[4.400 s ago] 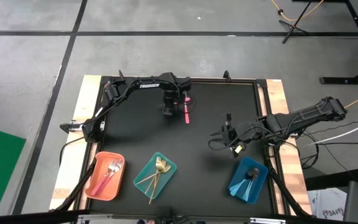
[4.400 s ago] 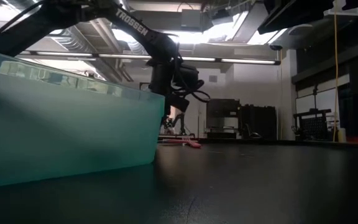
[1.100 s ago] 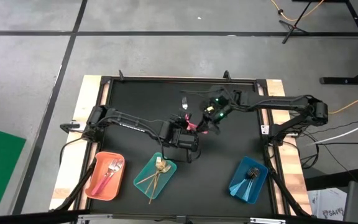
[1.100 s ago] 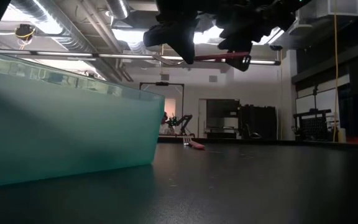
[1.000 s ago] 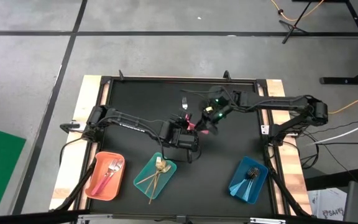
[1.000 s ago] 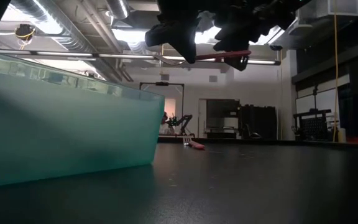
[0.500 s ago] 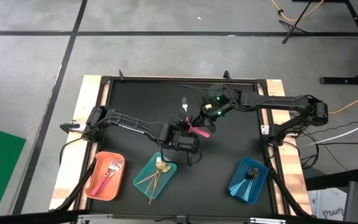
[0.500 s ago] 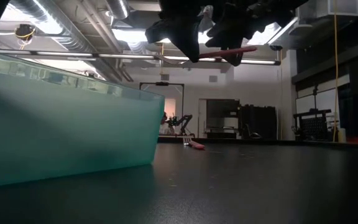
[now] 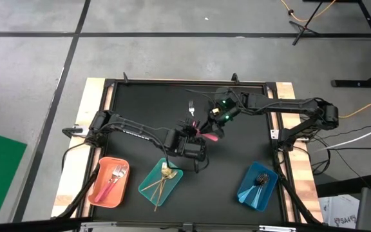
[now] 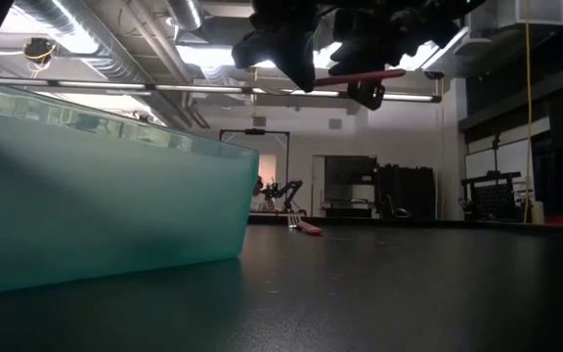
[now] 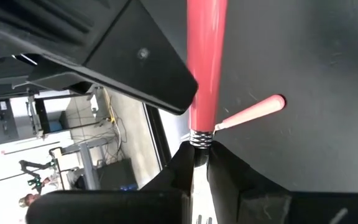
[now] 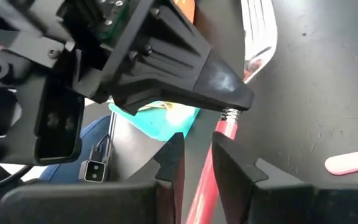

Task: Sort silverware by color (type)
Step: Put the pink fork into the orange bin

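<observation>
A pink-handled fork [image 9: 206, 134] hangs in the air over the middle of the table, held level by my left gripper; it shows high in the low view [image 10: 371, 74]. My left gripper [image 9: 195, 133] is shut on its silver neck, my right gripper [image 9: 215, 124] open around its pink handle. A second pink-handled piece of silverware [image 9: 190, 108] lies flat on the black mat under and behind them, also in the low view [image 10: 306, 227] and the left wrist view [image 11: 253, 112]. My left gripper pinches the fork's silver neck [image 11: 199, 144], just past the handle's ringed collar, between its two fingers. The fingers lie along the fork, whose pink handle [image 11: 207, 62] points away from them. The fork is lifted clear of the table. My right gripper has the pink handle [image 12: 209, 177] between its two fingers [image 12: 232, 163], below the collar [image 12: 229, 114]. The fingers lie roughly along the handle, coming from the table's right and far side, slanting down. The silver head [image 12: 258, 28] sticks out past the left gripper.
Along the near edge stand an orange tray [image 9: 102, 193] with pink forks, a teal tray [image 9: 172, 173] with gold pieces, and a blue tray [image 9: 250, 196] with dark pieces. The teal tray's wall [image 10: 96, 186] fills the low view's left.
My left gripper has stayed shut on the fork, high over the middle of the table. The fork's pink handle has tipped a little: in the low view its free end now stands higher than a second ago.
</observation>
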`<action>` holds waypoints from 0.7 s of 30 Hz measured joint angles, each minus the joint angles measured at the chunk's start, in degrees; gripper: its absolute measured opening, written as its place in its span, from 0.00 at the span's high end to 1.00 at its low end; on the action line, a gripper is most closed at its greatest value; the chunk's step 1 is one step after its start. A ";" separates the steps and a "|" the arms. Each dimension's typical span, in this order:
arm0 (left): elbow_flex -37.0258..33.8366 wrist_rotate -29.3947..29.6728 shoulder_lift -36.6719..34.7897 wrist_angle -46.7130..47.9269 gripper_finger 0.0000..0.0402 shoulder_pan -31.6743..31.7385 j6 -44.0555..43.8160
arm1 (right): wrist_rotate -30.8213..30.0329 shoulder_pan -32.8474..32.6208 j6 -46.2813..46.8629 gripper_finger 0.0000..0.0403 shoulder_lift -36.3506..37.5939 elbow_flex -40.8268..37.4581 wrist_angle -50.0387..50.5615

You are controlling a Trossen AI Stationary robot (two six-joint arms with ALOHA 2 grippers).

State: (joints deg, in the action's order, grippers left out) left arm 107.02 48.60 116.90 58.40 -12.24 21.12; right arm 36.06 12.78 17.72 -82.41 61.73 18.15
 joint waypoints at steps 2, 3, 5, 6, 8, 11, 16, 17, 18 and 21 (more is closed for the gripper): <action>0.00 0.04 0.00 -0.36 0.94 0.10 0.02 | 0.14 0.00 0.00 0.81 0.02 0.00 0.03; 0.00 0.06 0.00 -0.54 0.94 0.10 0.07 | 0.20 0.00 0.00 0.81 0.02 0.00 0.19; -0.02 0.15 0.02 -0.90 0.94 0.08 0.20 | 0.46 0.00 0.00 0.81 0.02 0.00 0.44; -0.02 0.15 0.02 -0.91 0.94 0.08 0.20 | 0.47 0.00 0.00 0.81 0.02 0.00 0.39; -0.02 0.11 0.02 -0.97 0.94 0.08 0.19 | 0.49 0.00 0.00 0.81 0.02 0.00 0.35; -0.02 -0.94 0.02 -1.08 0.94 -0.17 0.15 | 0.53 0.21 0.00 0.81 0.02 0.12 0.08; -0.02 -1.44 0.02 -1.18 0.94 -0.84 -0.05 | -0.28 0.96 -0.03 0.81 0.02 1.42 -0.04; -0.02 -1.46 0.02 -1.18 0.94 -0.96 -0.05 | -0.67 1.22 -0.02 0.81 0.02 1.50 0.09; -0.02 -1.48 0.02 -1.17 0.94 -1.08 -0.04 | -0.71 1.18 -0.05 0.81 0.02 1.56 0.14; -0.02 -1.33 0.02 -1.15 0.94 -1.54 -0.05 | -0.53 1.14 -0.06 0.81 0.02 1.67 0.73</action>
State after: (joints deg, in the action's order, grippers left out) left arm 107.00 47.27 116.92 57.26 -13.79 21.08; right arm 35.53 13.91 17.66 -82.39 63.41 18.88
